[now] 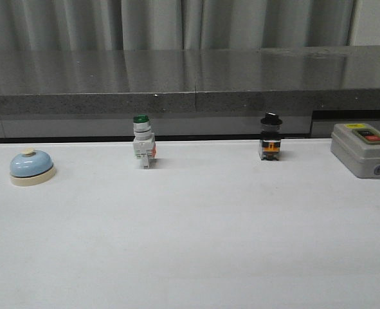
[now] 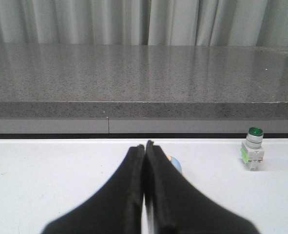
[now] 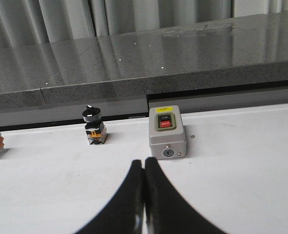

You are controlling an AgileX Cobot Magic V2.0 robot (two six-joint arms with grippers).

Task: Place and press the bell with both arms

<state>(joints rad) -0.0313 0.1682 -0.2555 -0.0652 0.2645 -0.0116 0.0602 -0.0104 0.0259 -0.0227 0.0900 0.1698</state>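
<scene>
The light-blue bell (image 1: 31,167) with cream base and button stands at the far left of the white table in the front view. No arm shows in the front view. In the left wrist view my left gripper (image 2: 144,145) is shut and empty, and only a sliver of the bell (image 2: 175,164) shows just behind its right finger. In the right wrist view my right gripper (image 3: 144,162) is shut and empty above the table, a little short of the grey switch box (image 3: 167,133).
A green-capped white push-button switch (image 1: 143,141) and a black-capped switch (image 1: 271,137) stand along the table's back. The grey switch box (image 1: 363,149) sits at the far right. A dark stone ledge (image 1: 190,77) runs behind the table.
</scene>
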